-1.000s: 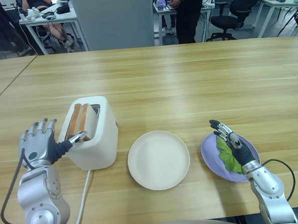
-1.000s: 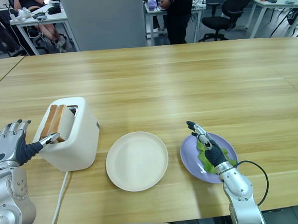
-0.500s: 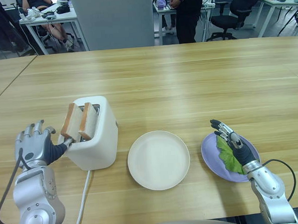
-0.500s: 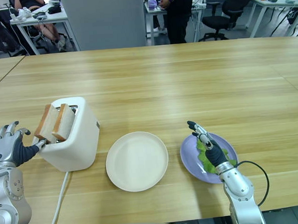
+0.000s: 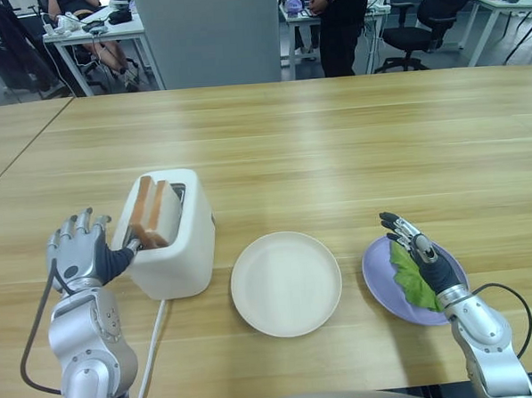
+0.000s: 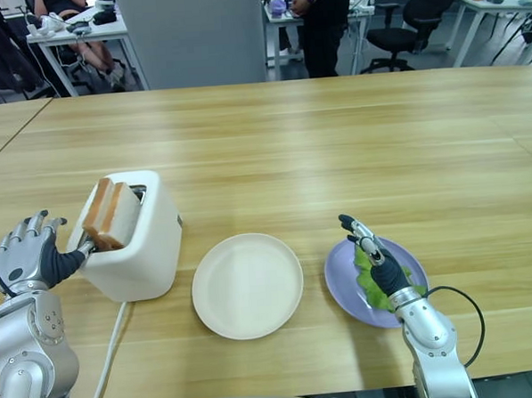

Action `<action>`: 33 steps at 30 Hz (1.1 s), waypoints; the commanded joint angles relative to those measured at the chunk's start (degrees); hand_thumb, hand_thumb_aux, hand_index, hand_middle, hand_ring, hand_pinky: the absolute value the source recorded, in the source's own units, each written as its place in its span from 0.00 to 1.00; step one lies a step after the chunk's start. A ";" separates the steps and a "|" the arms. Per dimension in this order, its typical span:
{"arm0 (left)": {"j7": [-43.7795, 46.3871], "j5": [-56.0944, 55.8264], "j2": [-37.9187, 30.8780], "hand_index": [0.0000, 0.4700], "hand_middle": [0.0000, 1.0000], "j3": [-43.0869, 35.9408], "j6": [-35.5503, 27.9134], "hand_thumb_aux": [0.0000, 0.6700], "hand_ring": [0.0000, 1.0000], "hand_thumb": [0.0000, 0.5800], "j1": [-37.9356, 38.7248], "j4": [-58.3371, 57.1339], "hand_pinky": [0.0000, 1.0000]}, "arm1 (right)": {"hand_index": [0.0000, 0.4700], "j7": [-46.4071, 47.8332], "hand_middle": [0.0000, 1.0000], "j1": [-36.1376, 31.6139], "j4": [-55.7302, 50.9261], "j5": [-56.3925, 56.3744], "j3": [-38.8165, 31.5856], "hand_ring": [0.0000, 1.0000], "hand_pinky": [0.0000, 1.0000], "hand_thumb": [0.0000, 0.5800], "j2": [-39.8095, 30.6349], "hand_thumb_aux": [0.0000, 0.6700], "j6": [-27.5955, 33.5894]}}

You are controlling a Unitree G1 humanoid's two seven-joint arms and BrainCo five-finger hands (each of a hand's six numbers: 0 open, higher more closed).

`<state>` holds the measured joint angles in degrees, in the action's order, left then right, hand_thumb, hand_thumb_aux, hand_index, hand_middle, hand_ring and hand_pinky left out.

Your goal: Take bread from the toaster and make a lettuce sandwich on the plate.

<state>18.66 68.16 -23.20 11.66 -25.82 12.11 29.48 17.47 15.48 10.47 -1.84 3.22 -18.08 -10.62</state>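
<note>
Left hand fingers apart, thumb touching toaster holding bread; right hand fingers apart over lettuce on purple plate

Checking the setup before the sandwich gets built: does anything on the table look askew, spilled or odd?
Only one thing: the two bread slices stick out of the toaster leaning toward its left side, not upright. Nothing is spilled; the lettuce lies on the purple plate.

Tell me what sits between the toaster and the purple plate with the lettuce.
A round cream plate lies between the toaster and the purple plate, touching neither; both eye views show it.
</note>
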 commanded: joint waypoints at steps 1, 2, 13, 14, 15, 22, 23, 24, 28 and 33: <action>1.59 -1.06 0.10 0.00 0.02 -0.78 0.38 0.00 0.02 0.00 0.68 2.04 0.02 | 0.00 -0.34 0.00 -0.37 -1.02 0.05 0.36 0.00 0.00 0.00 0.19 0.00 0.03; 1.71 -1.31 0.19 0.00 0.02 -0.51 0.31 0.00 0.02 0.00 0.91 2.72 0.02 | 0.00 -0.36 0.00 -0.43 -1.05 0.04 0.37 0.00 0.00 0.00 0.22 0.00 0.01; 3.29 -1.73 1.44 0.00 0.02 -0.95 -0.13 0.00 0.02 0.00 1.67 5.30 0.02 | 0.00 -0.25 0.00 -0.65 -1.16 -0.23 0.66 0.00 0.00 0.00 0.01 0.00 0.13; 3.22 -1.84 1.59 0.00 0.02 -0.98 -0.09 0.00 0.02 0.00 1.53 5.12 0.02 | 0.00 -0.24 0.00 -0.67 -1.19 -0.25 0.70 0.00 0.00 0.00 -0.01 0.00 0.11; 3.15 -1.71 1.63 0.00 0.02 -1.02 -0.08 0.00 0.02 0.00 1.38 4.88 0.02 | 0.00 -0.23 0.00 -0.69 -1.21 -0.27 0.75 0.00 0.00 0.00 -0.04 0.00 0.12; 2.11 1.67 3.05 0.05 0.02 -4.36 -0.58 0.05 0.02 0.11 0.12 2.65 0.02 | 0.00 -0.22 0.00 -0.84 -1.38 -0.63 1.49 0.00 0.00 0.00 -0.47 0.00 0.23; 2.04 1.97 3.66 0.05 0.02 -5.20 -0.75 0.05 0.02 0.11 -0.16 2.23 0.02 | 0.00 -0.20 0.00 -0.86 -1.44 -0.67 1.57 0.00 0.00 0.00 -0.49 0.00 0.24; 1.73 2.51 4.22 0.41 0.03 -5.85 -0.92 0.42 0.03 0.66 -0.45 1.80 0.03 | 0.00 -0.16 0.00 -0.85 -1.45 -0.68 1.65 0.00 0.00 0.00 -0.46 0.00 0.24; 0.57 3.50 5.75 0.64 0.07 -8.16 -1.48 0.65 0.07 0.88 -2.01 -0.99 0.07 | 0.00 -0.28 0.00 -0.78 -1.69 -0.65 2.07 0.00 0.00 0.00 -0.18 0.00 0.18; 0.54 3.94 5.27 0.92 0.11 -8.56 -1.77 0.94 0.11 1.00 -2.21 -2.66 0.11 | 0.00 -0.43 0.00 -0.94 -2.21 -0.81 2.38 0.00 0.00 0.00 -0.03 0.00 0.03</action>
<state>18.04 72.20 -17.81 3.83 -27.09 9.33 30.58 17.34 14.67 9.23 -1.99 4.70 -18.19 -10.73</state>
